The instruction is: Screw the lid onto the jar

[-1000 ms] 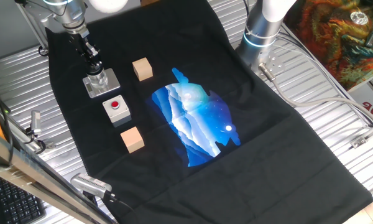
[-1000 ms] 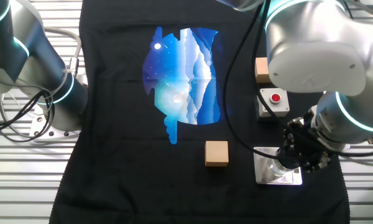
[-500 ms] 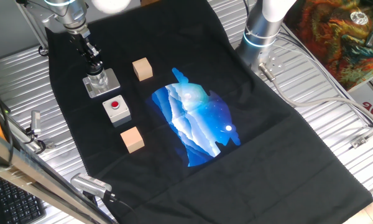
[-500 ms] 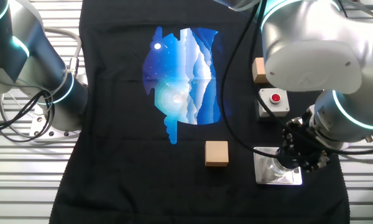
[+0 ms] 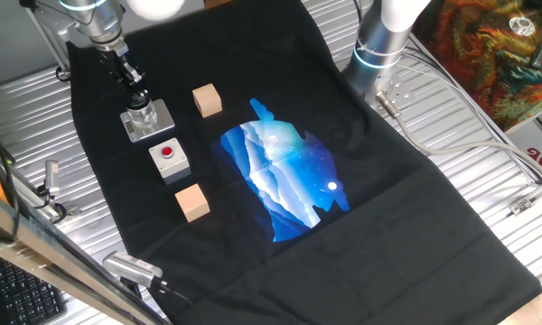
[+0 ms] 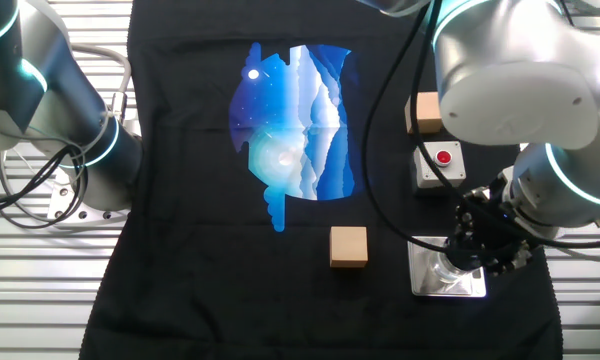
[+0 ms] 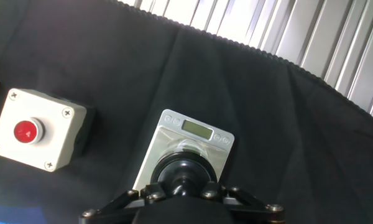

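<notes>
Lid [image 7: 184, 173] sits on top of the jar [image 5: 143, 114] in one fixed view, the gripper [image 5: 138, 94] coming straight down on it — the screwing step looks to be in hand. Around lie a black cloth [image 5: 388, 208] with a blue print, two wooden cubes [image 5: 207, 100] and a grey button box [image 5: 169, 158].

From the other fixed view a digital scale shows beneath the gripper [image 6: 470, 262]; I cannot tell how tightly it grips.

Along the hand view the fingers [image 7: 150, 194] close round the black lid, over the scale — next, I judge, a steady twist without tilting. Ribbed metal table [image 7: 336, 43] lies beyond.
</notes>
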`<state>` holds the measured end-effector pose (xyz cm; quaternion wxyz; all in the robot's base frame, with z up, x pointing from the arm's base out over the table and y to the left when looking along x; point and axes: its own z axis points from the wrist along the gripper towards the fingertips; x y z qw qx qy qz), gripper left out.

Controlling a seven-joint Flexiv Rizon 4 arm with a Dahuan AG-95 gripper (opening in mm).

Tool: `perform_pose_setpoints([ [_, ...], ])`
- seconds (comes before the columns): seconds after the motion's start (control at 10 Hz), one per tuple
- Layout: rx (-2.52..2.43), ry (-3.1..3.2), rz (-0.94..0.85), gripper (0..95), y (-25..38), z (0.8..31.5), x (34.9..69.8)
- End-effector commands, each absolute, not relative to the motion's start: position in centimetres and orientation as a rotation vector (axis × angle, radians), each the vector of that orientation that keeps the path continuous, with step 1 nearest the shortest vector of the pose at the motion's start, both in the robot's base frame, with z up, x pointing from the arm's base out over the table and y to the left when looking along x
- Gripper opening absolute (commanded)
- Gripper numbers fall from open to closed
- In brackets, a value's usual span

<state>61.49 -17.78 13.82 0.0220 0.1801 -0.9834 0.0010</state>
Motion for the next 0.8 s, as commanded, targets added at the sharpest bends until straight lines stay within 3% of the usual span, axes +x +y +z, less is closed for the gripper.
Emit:
perform_pose_setpoints([
  [0.1, 0.566, -3.035, 0.013, 38.0, -17.77, 13.9, 61.72],
  [0.2, 0.571, -3.033, 0.011, 57.0, -17.76, 13.93, 61.72],
  [0.6, 0.61, -3.019, 0.018, 57.0, -17.73, 14.07, 61.69],
  [0.7, 0.63, -3.015, 0.017, 76.0, -17.73, 14.07, 61.69],
  [0.8, 0.689, -3.003, 0.031, 76.0, -17.74, 14.02, 61.7],
])
